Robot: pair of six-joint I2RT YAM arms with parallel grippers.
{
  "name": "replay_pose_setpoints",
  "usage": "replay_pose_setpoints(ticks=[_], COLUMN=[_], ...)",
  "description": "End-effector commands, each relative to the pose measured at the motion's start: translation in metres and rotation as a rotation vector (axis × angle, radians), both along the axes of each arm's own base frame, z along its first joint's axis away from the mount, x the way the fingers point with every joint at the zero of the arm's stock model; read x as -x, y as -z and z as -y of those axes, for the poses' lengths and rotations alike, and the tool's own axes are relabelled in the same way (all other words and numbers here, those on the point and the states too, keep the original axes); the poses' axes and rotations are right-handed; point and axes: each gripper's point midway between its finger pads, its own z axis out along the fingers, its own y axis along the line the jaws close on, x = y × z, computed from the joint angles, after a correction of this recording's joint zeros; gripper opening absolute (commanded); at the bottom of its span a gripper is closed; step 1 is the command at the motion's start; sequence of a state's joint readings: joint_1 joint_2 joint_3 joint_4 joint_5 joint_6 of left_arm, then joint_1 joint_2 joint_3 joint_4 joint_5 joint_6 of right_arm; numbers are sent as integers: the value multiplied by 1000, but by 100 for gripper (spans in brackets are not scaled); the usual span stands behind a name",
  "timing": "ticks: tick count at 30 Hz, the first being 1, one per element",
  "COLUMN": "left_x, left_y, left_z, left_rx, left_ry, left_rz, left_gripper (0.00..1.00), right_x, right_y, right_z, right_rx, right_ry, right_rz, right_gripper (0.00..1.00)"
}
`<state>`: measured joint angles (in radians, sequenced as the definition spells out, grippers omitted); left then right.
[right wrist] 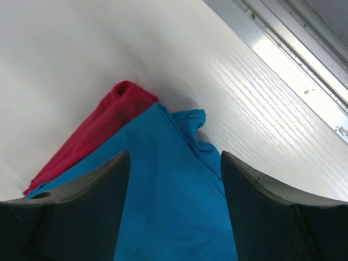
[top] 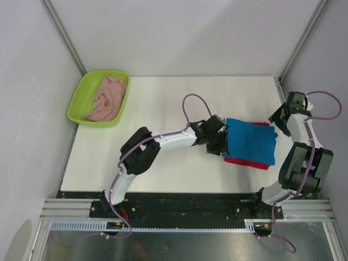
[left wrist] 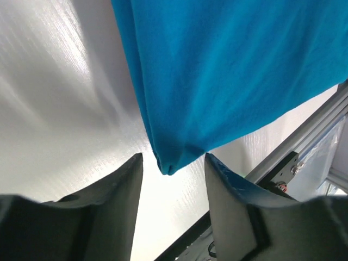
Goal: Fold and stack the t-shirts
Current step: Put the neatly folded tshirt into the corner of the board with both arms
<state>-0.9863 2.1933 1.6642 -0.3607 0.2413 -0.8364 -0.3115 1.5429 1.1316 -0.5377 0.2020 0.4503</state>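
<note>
A bright blue t-shirt [top: 250, 140] lies folded on top of a red t-shirt [top: 247, 162] at the right of the white table. A pale pink t-shirt [top: 109, 98] lies crumpled in the lime-green tray. My left gripper [top: 223, 144] is at the blue shirt's left edge. In the left wrist view it is open [left wrist: 173, 163], and a corner of the blue shirt [left wrist: 228, 70] lies just beyond the fingertips, unpinched. My right gripper [top: 275, 122] is at the shirt's far right corner. It is open [right wrist: 174, 163] over the blue cloth [right wrist: 168, 201], with the red shirt [right wrist: 92, 136] showing beneath.
The green tray [top: 76, 103] sits at the table's far left corner. Grey walls enclose the table on three sides. An aluminium rail [right wrist: 293, 49] runs along the table's right edge, close to my right gripper. A black and metal frame [top: 190, 204] borders the near edge.
</note>
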Motion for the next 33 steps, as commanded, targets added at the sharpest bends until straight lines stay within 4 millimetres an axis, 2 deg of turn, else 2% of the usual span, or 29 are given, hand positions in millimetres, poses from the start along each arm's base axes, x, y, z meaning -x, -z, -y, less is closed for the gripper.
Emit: replay_pose_setpoints(ticks=[1, 3, 6, 10, 13, 17, 22, 29, 33], left_x=[1, -4, -15, -33, -45, -55, -64, -75, -76], left_y=[-38, -51, -66, -70, -70, -69, -73, -74, -72], left_z=[3, -3, -21, -60, -87, -113, -133, -147, -149], left_rx=[56, 70, 76, 48, 31, 20, 25, 33, 31], left_ry=[52, 46, 10, -72, -118, -152, -163, -180, -181], left_rz=[72, 98, 121, 135, 143, 144, 152, 147, 142], left_gripper=[62, 69, 72, 73, 73, 73, 73, 73, 73], right_x=[-19, -24, -33, -52, -71, -92, -108, -104, -94], right_y=[-48, -52, -52, -48, -47, -30, -11, -18, -5], right_z=[-12, -37, -84, -149, -180, -193, -203, -242, -268], right_rx=[8, -34, -56, -45, 1, 62, 85, 146, 80], right_ry=[-55, -116, -216, -392, -506, -610, -717, -757, -733], right_rz=[97, 114, 117, 146, 194, 191, 167, 172, 149], right_gripper=[73, 73, 73, 72, 73, 76, 77, 78, 78])
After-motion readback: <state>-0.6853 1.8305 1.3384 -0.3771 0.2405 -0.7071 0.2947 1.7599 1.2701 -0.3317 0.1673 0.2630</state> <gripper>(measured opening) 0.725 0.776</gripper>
